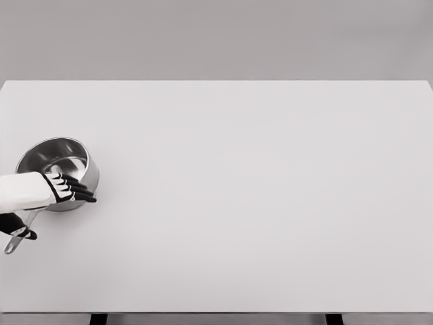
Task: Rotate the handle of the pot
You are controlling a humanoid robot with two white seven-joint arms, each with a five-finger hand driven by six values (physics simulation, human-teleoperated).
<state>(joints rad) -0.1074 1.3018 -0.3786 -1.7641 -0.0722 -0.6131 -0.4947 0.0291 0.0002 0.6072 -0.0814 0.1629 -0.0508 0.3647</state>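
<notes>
A stainless-steel saucepan (57, 171) stands upright near the left edge of a broad white table (257, 203), its open mouth showing a bare, shiny interior. The pot's long metal handle (19, 233) runs from the near-left side of the pot down toward the front-left, ending in a flattened tip that lies close to the tabletop. The robot's left hand (67, 188) (a black-and-white five-finger hand on a white forearm) comes in from the left edge and lies across the near side of the pot, its dark fingers (82, 192) stretched fairly flat and close together over the near rim and wall, their tips reaching just past the pot's near-right side. The fingers are extended rather than curled and do not wrap around anything that can be seen; whether they press on the steel or sit just above it cannot be told from this angle. A separate dark shape (19, 229), part of the robot's other hand, sits against the handle below the forearm, though whether it grips the handle is unclear. The tabletop to the right of the pot stretches away under a plain grey backdrop (216, 37), with two dark table legs (99, 318) showing beneath the front edge.
</notes>
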